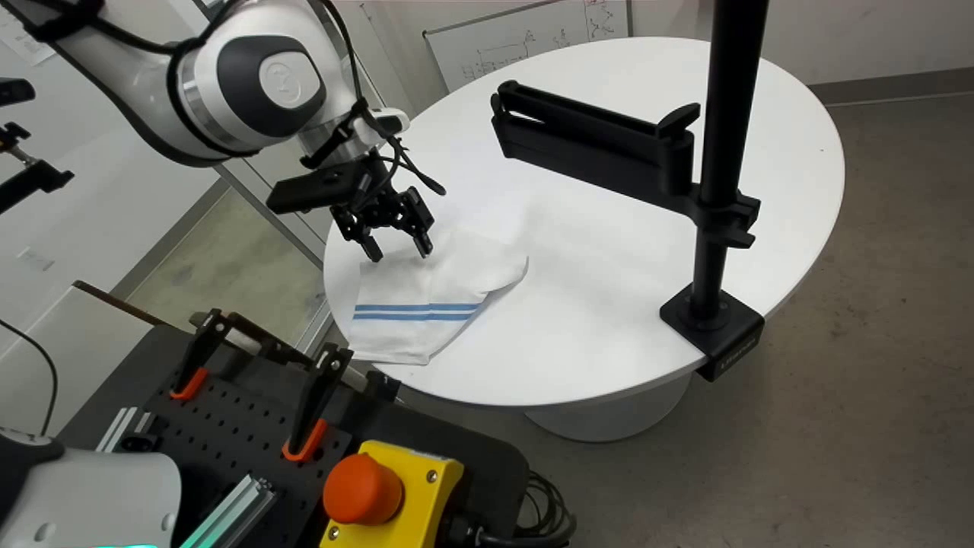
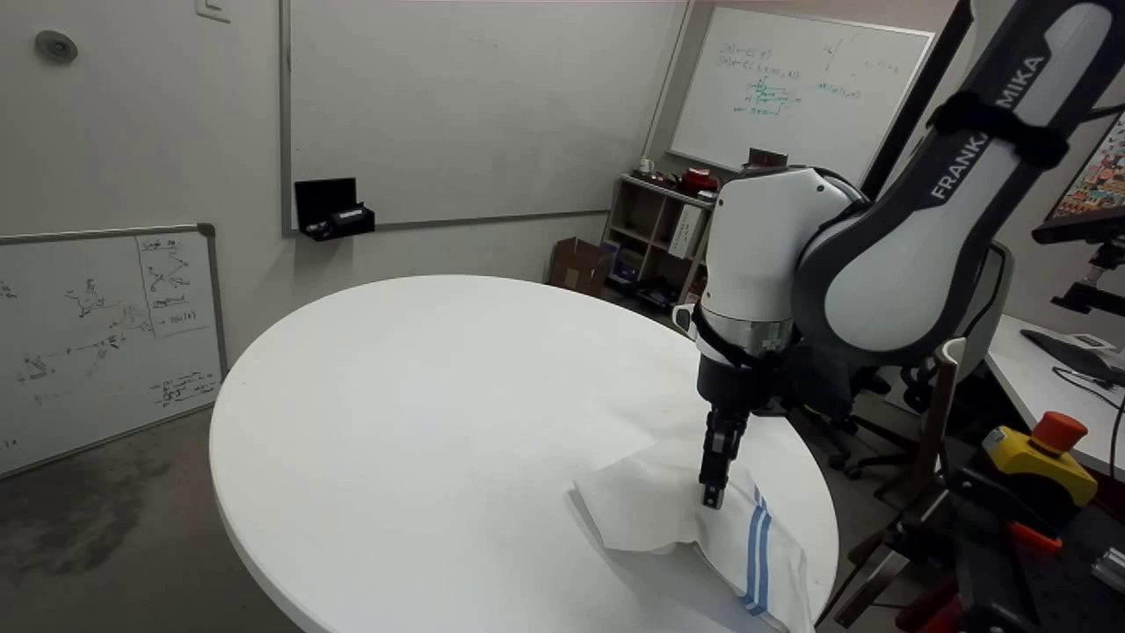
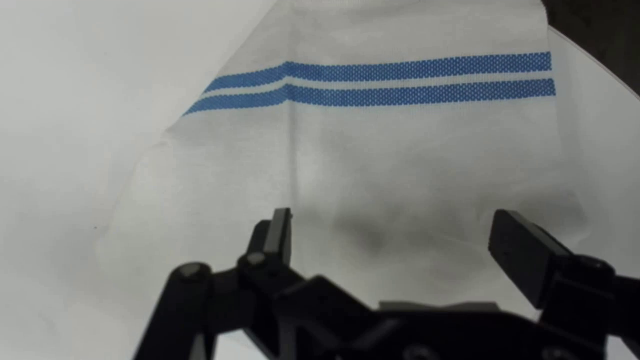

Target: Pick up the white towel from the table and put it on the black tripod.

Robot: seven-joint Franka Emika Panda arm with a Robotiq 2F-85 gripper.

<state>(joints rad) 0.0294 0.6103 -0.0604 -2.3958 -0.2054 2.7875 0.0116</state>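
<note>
The white towel (image 1: 449, 278) with two blue stripes lies spread, with folds, near the edge of the round white table (image 1: 593, 320). It also shows in an exterior view (image 2: 650, 501) and fills much of the wrist view (image 3: 400, 135). The black tripod (image 1: 719, 152) is a post clamped at the table's edge with a folded arm reaching over the table; it shows in a single exterior view. My gripper (image 1: 398, 251) points down over the towel, also in an exterior view (image 2: 712, 501). In the wrist view (image 3: 392, 212) its fingers are wide apart with nothing gripped. The fingertips do not touch the cloth.
A dark robot bench with black and orange clamps (image 1: 308, 411) and a yellow box with a red button (image 1: 396, 495) stands beside the table. Whiteboards (image 2: 105, 325) lean or hang along the walls. A shelf (image 2: 650, 229) stands behind.
</note>
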